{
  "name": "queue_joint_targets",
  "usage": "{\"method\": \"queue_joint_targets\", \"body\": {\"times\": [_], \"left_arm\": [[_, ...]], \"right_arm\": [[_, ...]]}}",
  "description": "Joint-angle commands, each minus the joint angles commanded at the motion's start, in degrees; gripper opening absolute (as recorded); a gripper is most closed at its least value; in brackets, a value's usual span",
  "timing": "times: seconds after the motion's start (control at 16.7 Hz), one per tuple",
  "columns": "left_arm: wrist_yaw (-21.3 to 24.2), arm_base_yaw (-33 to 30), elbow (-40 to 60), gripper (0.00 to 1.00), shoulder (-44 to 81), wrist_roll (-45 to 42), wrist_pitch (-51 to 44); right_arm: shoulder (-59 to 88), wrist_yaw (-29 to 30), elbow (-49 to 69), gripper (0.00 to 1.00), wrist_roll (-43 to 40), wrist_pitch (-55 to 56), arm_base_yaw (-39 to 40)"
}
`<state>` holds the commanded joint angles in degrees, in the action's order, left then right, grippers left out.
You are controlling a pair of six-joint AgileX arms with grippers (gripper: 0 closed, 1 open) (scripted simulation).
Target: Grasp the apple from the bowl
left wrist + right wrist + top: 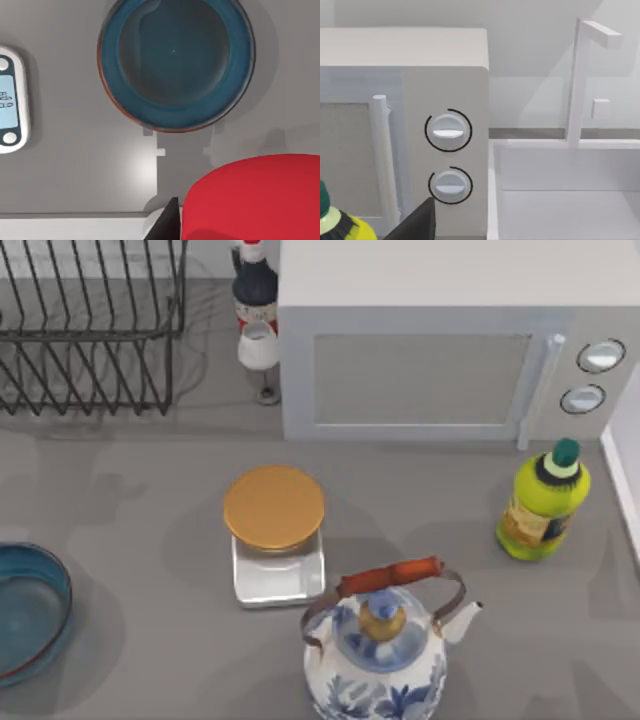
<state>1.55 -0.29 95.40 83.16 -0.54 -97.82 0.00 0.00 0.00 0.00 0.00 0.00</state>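
Observation:
The blue-teal bowl (28, 612) with a reddish-brown rim sits at the table's left edge, and its inside is bare. In the left wrist view the bowl (175, 65) lies below the camera. The bright red apple (255, 197) bulks large close to that camera, raised clear of the bowl. My left gripper (250, 220) is shut on the apple, with one dark finger (167, 225) showing beside it. Of my right gripper (427, 232), one dark finger (417, 222) shows in front of the microwave's knobs.
A scale with a gold plate (273, 505) stands mid-table, and a white device with a display (10, 100) near the bowl. A blue-white kettle (380, 655) is at the front and a yellow-green bottle (545, 502) at the right. Microwave (440, 350), dish rack (90, 330), dark bottle (255, 285) and glass (260, 348) line the back. A white sink (565, 200) lies right of the microwave.

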Motion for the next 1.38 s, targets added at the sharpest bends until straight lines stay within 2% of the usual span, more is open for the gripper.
{"method": "queue_joint_targets", "body": {"times": [0.3, 0.42, 0.6, 0.9, 1.02, 1.2, 1.38], "left_arm": [[0.0, 0.1, -0.1, 0.0, 0.2, 0.0, 0.1], [-0.1, -1.9, -0.6, 0.0, 1.2, 2.0, 1.1], [-0.4, -9.3, -2.6, 0.0, 4.1, 9.4, 4.8], [-1.1, -28.3, -8.1, 0.0, 9.6, 27.9, 13.9], [-1.3, -33.9, -10.2, 0.0, 11.4, 33.5, 17.3], [-1.5, -37.7, -12.2, 0.0, 12.5, 37.3, 20.3], [-1.5, -37.9, -12.3, 0.0, 12.5, 37.4, 20.4]], "right_arm": [[0.0, 0.0, 0.0, 1.0, 0.0, 0.0, 0.0], [0.0, 0.0, 0.0, 1.0, 0.0, 0.0, 0.0], [0.0, 0.0, 0.0, 1.0, 0.0, 0.0, 0.0], [0.0, 0.0, 0.0, 1.0, 0.0, 0.0, 0.0], [0.0, 0.0, 0.0, 1.0, 0.0, 0.0, 0.0], [0.0, 0.0, 0.0, 1.0, 0.0, 0.0, 0.0], [0.0, 0.0, 0.0, 1.0, 0.0, 0.0, 0.0]]}}
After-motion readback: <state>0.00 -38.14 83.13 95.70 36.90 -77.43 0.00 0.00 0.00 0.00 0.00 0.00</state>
